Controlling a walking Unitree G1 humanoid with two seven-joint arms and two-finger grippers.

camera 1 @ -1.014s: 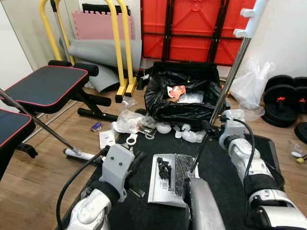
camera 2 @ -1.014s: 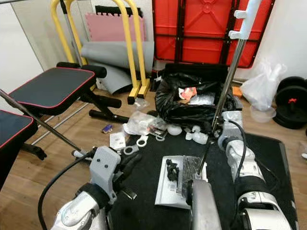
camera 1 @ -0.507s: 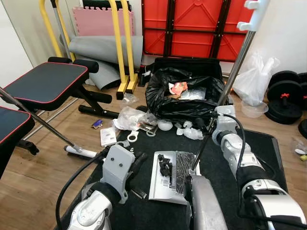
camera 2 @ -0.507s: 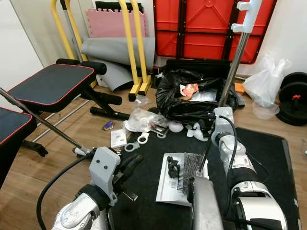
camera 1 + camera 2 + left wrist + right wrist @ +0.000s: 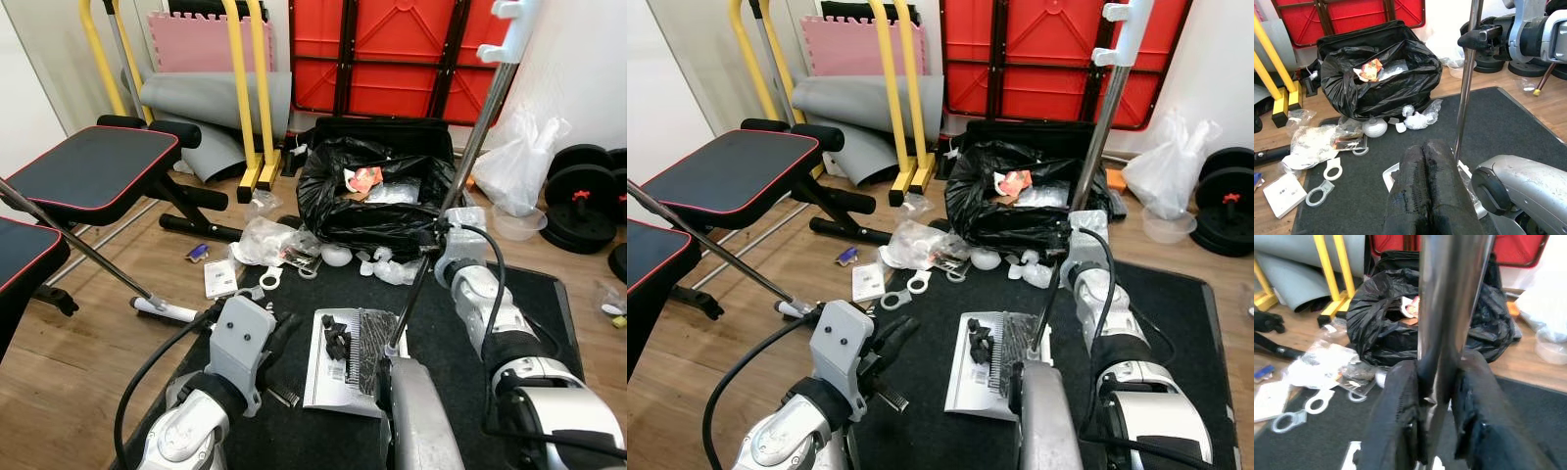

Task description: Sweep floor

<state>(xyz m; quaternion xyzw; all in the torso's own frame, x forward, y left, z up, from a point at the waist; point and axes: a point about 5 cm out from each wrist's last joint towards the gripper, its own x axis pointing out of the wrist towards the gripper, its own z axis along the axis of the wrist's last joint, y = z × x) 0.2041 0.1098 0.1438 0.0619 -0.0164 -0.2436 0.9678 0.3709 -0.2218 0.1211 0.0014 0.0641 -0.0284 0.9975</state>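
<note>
Presently, entries for this frame:

Right gripper (image 5: pixel 1437 406): clamped on the metal handle pole (image 5: pixel 477 137), fingers on either side of the shaft. Judged: a mid-shaft hold keeps the long pole steerable.

Dustpan (image 5: pixel 343 362): sits on the black mat (image 5: pixel 549 304) at the pole's foot, dark debris lying in it; pan mouth faces the litter, presumably to receive it.

Left gripper (image 5: pixel 1425 169): fingers pressed together, holding nothing, hovering high over the mat.

Litter (image 5: pixel 269 240): plastic wrappers, rings and a white card lie at the mat's far edge, spilling onto the wood floor (image 5: pixel 69 352).

Black bin bag (image 5: pixel 377 201): open, just beyond the litter.

Room: weight bench (image 5: pixel 88 171) crowds the left; dumbbell plates (image 5: pixel 583 201) the right. Open mat lies between pan and litter.
</note>
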